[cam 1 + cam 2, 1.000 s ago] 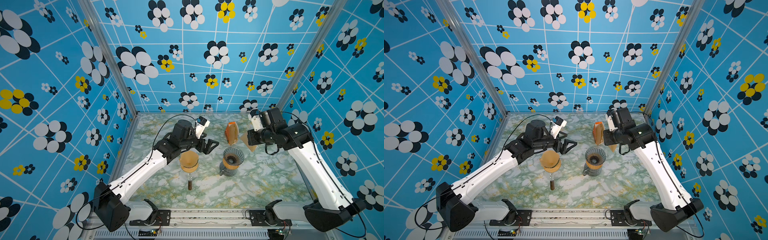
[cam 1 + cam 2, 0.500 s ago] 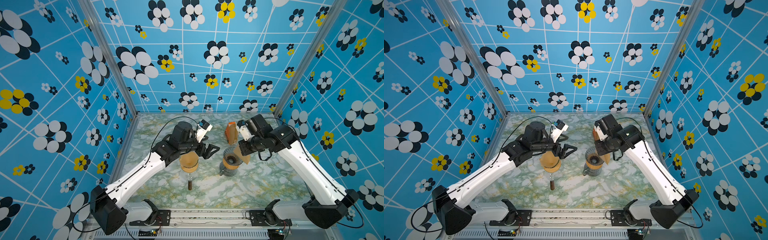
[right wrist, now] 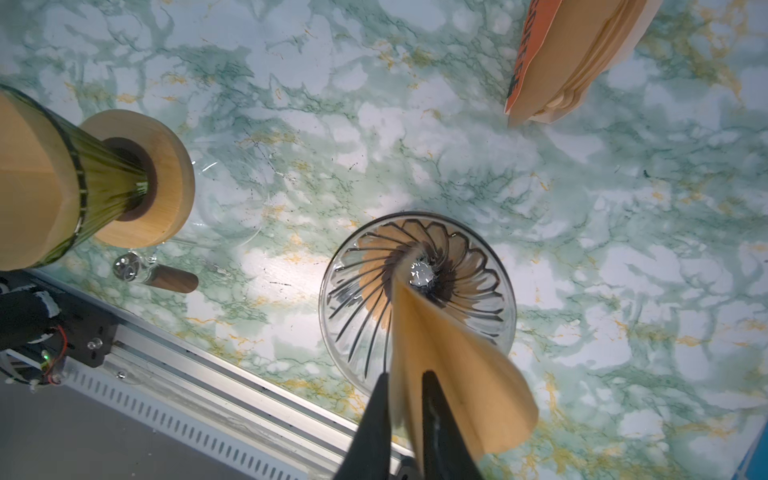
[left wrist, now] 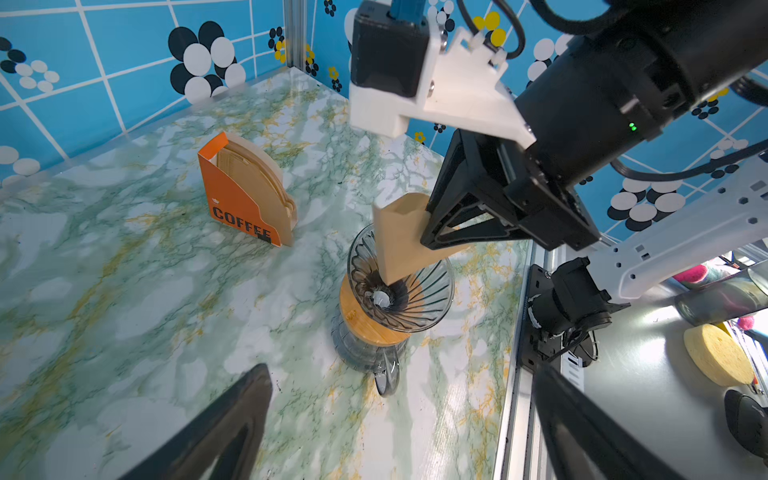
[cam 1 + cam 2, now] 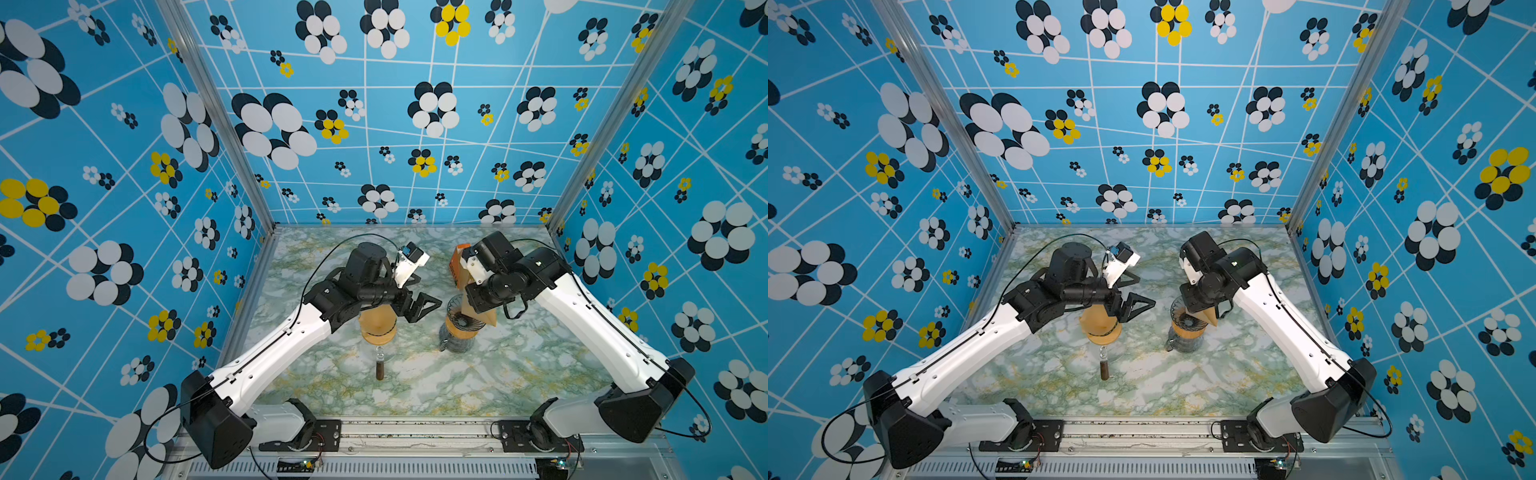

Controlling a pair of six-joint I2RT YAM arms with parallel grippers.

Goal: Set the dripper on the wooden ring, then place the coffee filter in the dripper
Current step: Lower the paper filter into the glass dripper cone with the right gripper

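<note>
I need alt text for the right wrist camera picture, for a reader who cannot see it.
A tan paper coffee filter, between the two dark fingers of the right hand, points its tip into the centre of a clear glass dripper on a green marbled table. A second dripper already holding a filter and an orange filter box stand nearby.

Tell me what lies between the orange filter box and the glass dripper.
Nothing: in the left wrist view only bare marble table separates the orange filter box from the glass dripper.
</note>
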